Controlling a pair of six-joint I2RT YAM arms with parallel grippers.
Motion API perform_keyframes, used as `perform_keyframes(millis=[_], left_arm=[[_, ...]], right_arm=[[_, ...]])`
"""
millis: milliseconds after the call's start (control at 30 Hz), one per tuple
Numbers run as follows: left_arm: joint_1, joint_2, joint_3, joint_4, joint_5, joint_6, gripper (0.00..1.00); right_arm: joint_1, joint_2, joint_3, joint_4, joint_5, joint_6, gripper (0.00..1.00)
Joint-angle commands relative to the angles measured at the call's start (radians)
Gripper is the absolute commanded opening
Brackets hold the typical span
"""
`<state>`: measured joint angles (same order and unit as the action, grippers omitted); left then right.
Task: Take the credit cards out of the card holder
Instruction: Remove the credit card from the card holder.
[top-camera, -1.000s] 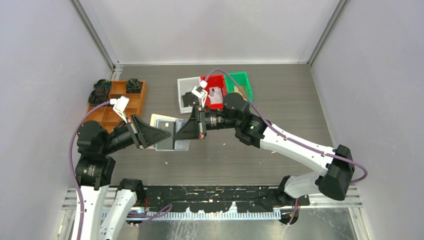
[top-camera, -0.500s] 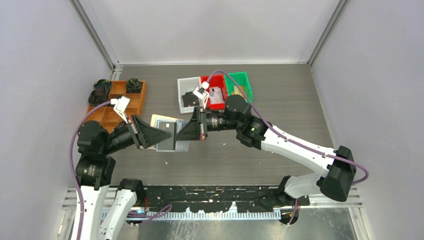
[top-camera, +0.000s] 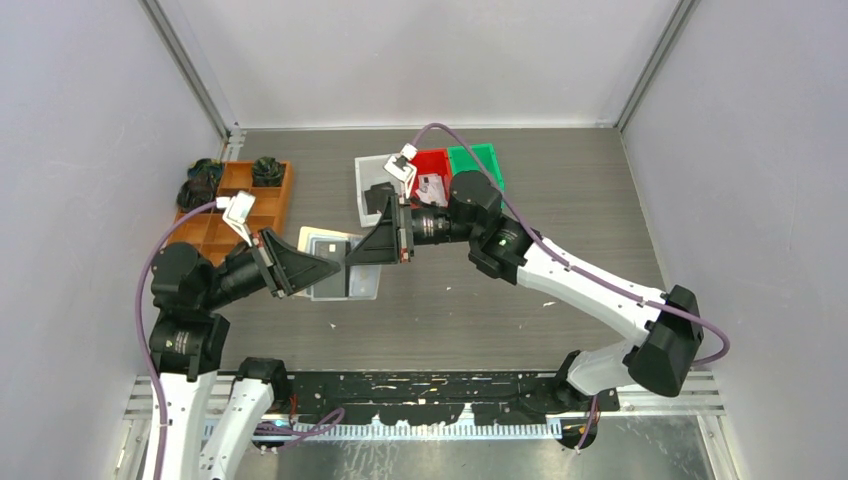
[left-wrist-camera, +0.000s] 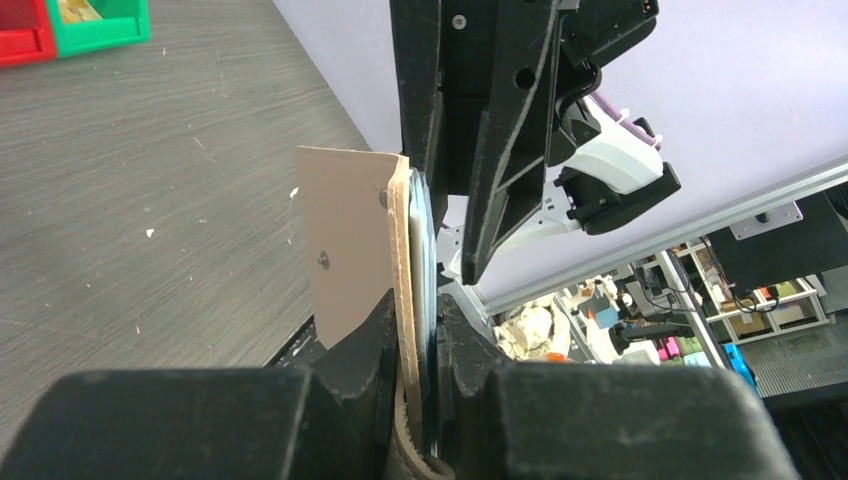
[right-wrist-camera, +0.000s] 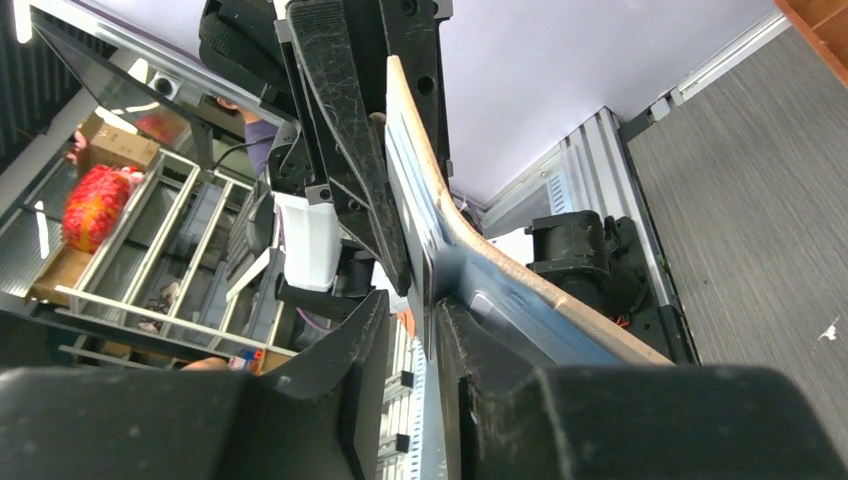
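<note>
Above the table (top-camera: 600, 180), left gripper (left-wrist-camera: 415, 312) (clamped tight) pinches card holder (left-wrist-camera: 345, 250).

Left arm (top-camera: 180, 405) and right arm (top-camera: 590, 290) had white links, black joints, purple cables (top-camera: 436, 127). Left gripper (top-camera: 333, 267) and right gripper (top-camera: 352, 258) were black wedges bearing small screws.

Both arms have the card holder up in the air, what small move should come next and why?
Probably close the right pincer on the card edge and pull away: its jaws stand slightly apart around it, while the left pincer clamps the tan card holder.
</note>
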<state>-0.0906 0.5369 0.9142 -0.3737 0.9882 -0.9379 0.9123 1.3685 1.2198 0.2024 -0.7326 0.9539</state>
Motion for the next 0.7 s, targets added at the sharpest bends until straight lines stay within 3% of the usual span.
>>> perform_keyframes(millis=[0,167,300,467,667], left_arm=[[0.001,-0.011,0.053,0.077,0.020,-0.006,0.09],[0.001,-0.006,0.058,0.075,0.018,-0.012,0.10],[0.001,-0.007,0.060,0.078,0.012,-0.026,0.24],[0.000,0.002,0.061,0.085,0.014,-0.035,0.28],[0.001,0.003,0.063,0.089,0.013,-0.042,0.21]], right_arm=[[-0.006,0.018,0.054,0.101,-0.032,0.046,0.27],[-0.006,0.013,0.028,0.156,-0.036,0.073,0.10],[-0.008,-0.021,-0.029,0.212,-0.013,0.074,0.01],[-0.007,-0.051,-0.103,0.301,0.023,0.108,0.01],[-0.007,-0.066,-0.163,0.346,0.039,0.130,0.01]])
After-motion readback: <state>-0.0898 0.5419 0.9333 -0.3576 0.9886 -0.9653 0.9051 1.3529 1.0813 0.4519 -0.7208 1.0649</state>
